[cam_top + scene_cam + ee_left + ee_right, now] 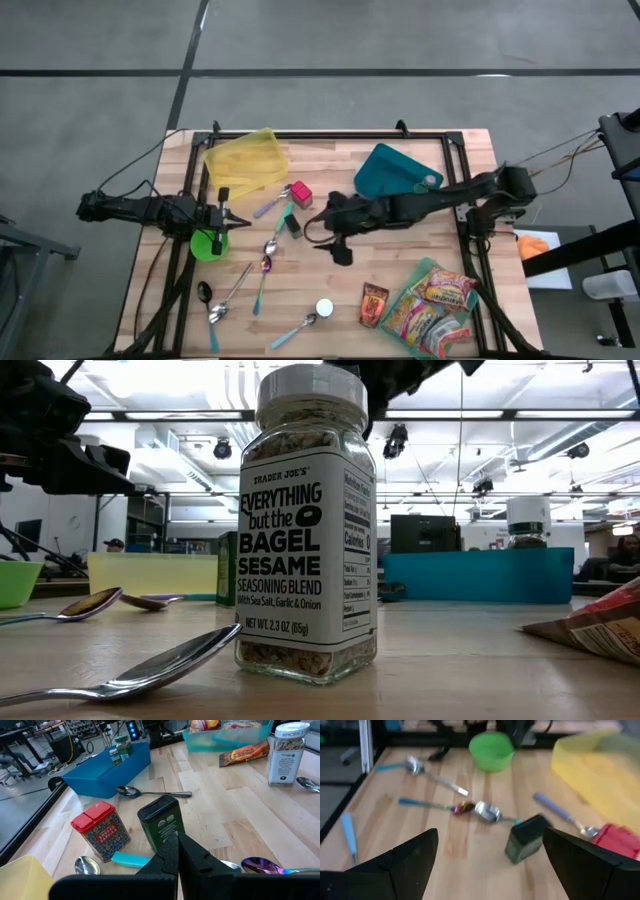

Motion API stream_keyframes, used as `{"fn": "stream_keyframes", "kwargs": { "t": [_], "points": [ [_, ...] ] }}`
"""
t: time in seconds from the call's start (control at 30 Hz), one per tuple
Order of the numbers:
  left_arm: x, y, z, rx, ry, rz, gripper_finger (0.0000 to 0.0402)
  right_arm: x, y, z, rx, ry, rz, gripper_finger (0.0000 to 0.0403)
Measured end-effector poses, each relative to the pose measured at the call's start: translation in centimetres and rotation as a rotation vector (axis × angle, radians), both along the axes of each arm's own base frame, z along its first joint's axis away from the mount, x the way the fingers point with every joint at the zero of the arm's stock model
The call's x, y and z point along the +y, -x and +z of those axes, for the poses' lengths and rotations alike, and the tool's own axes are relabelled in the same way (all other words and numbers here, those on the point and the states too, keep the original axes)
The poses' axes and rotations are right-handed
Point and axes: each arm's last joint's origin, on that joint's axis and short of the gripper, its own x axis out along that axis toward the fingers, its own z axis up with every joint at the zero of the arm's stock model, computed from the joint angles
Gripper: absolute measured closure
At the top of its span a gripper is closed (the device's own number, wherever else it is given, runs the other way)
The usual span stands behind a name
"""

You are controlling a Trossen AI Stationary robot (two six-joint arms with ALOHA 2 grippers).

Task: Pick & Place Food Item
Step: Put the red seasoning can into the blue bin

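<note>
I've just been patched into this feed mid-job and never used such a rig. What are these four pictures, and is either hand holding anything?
Two dark robot arms work at a wooden table. One picture looks straight down from above, one sits at table height, and one rides on each wrist. The left hand is shut and empty, beside the green bowl. The right hand is open and empty, facing the dark green tin near the red tin. Also there: a yellow tray, a teal tray, spoons, snack packets, and the bagel seasoning jar right in front of the low camera.
</note>
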Motion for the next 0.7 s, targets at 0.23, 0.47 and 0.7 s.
{"fn": "stream_keyframes", "kwargs": {
  "t": [0.23,0.47,0.7],
  "points": [
    [0.0,-0.1,-0.1,0.011,-0.002,0.0,0.0401,0.4,-2.5,-0.6,0.055,0.012,0.031,0.0046],
    [0.0,-0.1,-0.1,0.02,-0.003,0.0,0.0401,0.6,-3.2,-0.5,0.093,0.034,0.062,0.0046],
    [0.0,-0.1,-0.1,0.02,-0.003,0.0,0.0401,1.0,-3.0,-1.7,0.046,0.013,0.126,0.0046]
  ]
}}
